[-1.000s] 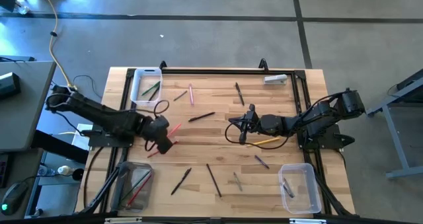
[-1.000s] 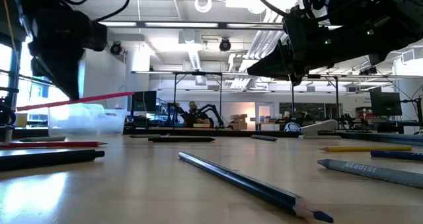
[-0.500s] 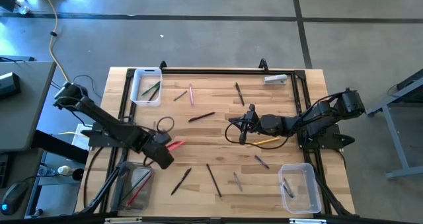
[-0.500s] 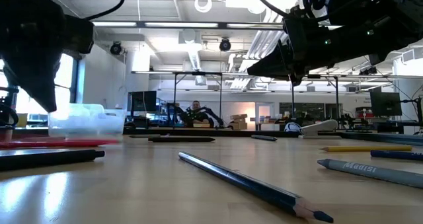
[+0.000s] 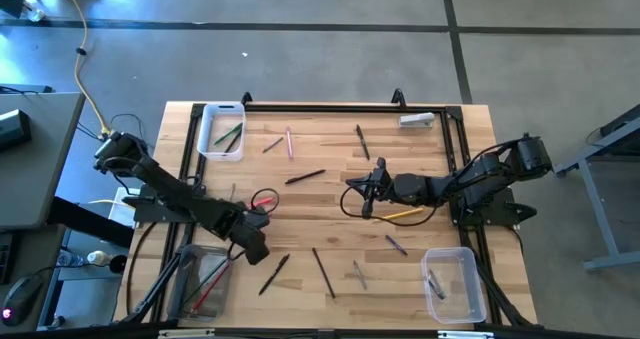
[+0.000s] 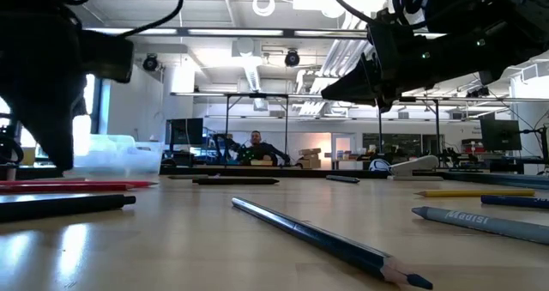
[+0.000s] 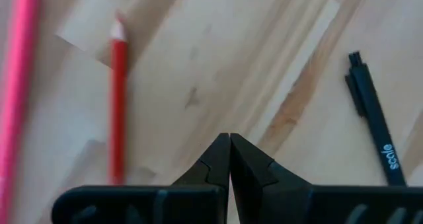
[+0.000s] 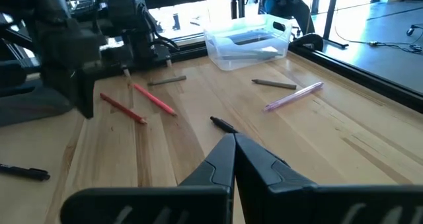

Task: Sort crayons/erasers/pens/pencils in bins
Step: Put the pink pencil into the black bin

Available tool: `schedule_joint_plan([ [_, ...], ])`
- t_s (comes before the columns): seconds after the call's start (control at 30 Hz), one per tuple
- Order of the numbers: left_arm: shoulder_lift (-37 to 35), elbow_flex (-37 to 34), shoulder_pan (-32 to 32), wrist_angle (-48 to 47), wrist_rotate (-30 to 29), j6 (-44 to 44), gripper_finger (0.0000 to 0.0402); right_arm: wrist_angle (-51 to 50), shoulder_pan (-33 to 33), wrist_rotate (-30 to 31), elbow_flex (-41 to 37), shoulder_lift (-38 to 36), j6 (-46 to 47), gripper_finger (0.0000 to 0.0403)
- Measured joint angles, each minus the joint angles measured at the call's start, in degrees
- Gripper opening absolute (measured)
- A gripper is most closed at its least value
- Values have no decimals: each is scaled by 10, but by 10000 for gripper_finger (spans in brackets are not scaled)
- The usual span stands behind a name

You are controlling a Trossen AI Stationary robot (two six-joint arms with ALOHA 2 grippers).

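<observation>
The left end effector [image 5: 252, 247] hangs low over the near-left part of the wooden surface [image 5: 330, 169], its two dark fingers [image 7: 218, 163] pressed together at the tips with nothing between them. In its wrist view a red pencil [image 7: 117, 105] and a pink stick [image 7: 18, 85] lie flat on the wood to one side of the tips, apart from them, and a black pen [image 7: 373, 118] lies to the other side. From above, that black pen [image 5: 274, 273] sits just beside the end effector toward the near edge. The grey-tinted bin [image 5: 204, 282] stands close by at the near-left corner, with a red stick inside.

The right end effector [image 5: 366, 205] is held over the middle of the surface, its fingers [image 8: 228, 159] likewise closed on nothing. A yellow pencil [image 5: 402, 215] lies just beside it, a purple stick [image 5: 396, 244] a little nearer the front edge, and a black pen [image 5: 304, 177] lies toward the left arm's side.

Further out, the white-rimmed bin [image 5: 221, 131] stands at the far-left corner holding green sticks, with a pink stick [image 5: 289, 142] near it. A clear bin [image 5: 452, 284] stands at the near-right corner. Other dark sticks lie scattered on the near half, among them a long black one [image 5: 321, 272].
</observation>
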Motion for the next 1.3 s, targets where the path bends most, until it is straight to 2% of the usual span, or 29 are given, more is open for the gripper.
schedule_joint_plan([
  [0.17,-21,42,69,-84,-1,132,7,0,0,0,0,0,0,0],
  [0.4,-16,44,228,-77,63,334,5,2,0,0,0,0,3,0],
  [0.57,11,44,305,-46,104,424,39,3,0,0,0,0,3,0],
  [0.8,69,44,345,-15,114,450,105,3,0,0,0,0,3,0],
  [0.97,93,44,348,-15,99,450,129,3,0,0,0,0,3,0],
  [1.13,99,46,347,-15,92,455,126,2,0,0,0,0,1,0],
  [1.3,105,45,347,-13,90,472,77,1,0,0,0,0,0,0],
])
